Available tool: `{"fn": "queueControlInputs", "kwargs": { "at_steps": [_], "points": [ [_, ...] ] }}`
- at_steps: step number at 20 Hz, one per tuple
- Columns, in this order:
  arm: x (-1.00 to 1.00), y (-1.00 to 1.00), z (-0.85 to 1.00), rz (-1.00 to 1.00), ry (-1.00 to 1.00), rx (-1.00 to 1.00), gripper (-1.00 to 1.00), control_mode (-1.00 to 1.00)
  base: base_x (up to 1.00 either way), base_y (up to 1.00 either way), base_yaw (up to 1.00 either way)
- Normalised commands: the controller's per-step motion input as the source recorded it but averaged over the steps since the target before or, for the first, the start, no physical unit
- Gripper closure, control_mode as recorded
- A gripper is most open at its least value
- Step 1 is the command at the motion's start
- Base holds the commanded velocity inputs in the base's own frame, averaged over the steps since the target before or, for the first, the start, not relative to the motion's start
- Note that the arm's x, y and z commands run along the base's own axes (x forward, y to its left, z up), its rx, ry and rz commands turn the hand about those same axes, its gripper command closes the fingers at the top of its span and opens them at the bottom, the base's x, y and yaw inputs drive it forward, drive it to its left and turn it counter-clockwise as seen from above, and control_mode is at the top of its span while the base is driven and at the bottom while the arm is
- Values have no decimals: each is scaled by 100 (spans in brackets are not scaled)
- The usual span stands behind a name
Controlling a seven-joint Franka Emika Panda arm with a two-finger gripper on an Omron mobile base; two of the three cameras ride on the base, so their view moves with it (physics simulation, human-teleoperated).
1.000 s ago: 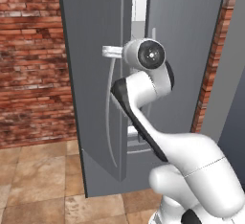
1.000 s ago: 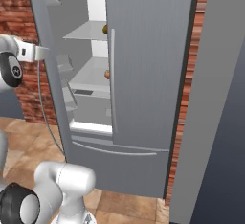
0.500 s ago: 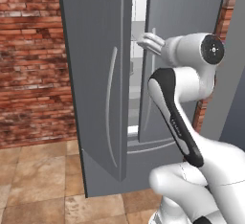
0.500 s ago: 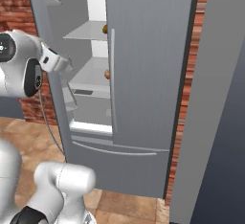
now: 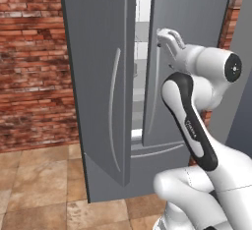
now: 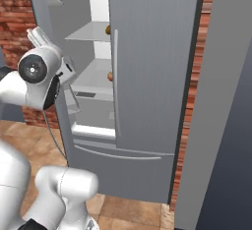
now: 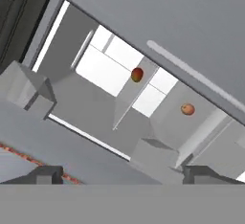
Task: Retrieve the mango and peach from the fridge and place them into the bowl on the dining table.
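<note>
The grey fridge (image 6: 152,76) has its left door (image 5: 98,86) swung open and its right door shut. Inside, the mango (image 6: 108,29) lies on an upper glass shelf, and the peach (image 6: 110,76) rests on the shelf below. The hand view, rolled over, looks into the white interior and shows the mango (image 7: 137,74) and the peach (image 7: 187,109). My gripper (image 5: 167,35) hovers open and empty in front of the gap between the doors, well short of both fruits. From the right it is seen as the gripper (image 6: 39,36), left of the shelves. The bowl and the dining table are out of view.
The open left door juts out toward the base, just left of my arm. A red brick wall (image 5: 29,52) runs to the left of the fridge, with tan floor tiles (image 5: 44,185) below. A tall grey panel (image 6: 221,101) stands close on the right.
My hand has swung right from the open left door's handle to the gap between the doors. The door stays open and the jaws stay wide.
</note>
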Motion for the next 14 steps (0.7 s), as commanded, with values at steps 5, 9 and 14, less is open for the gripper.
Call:
{"fn": "queueControlInputs", "kwargs": {
  "at_steps": [5, 9, 14],
  "points": [
    [8, -9, 4, 0, 3, 52, -100, -100, 0, 0, 0],
    [4, -11, 17, 0, 11, 45, -100, -100, 0, 0, 0],
    [0, -13, 45, 0, 8, 30, -100, -100, 0, 0, 0]
  ]
}}
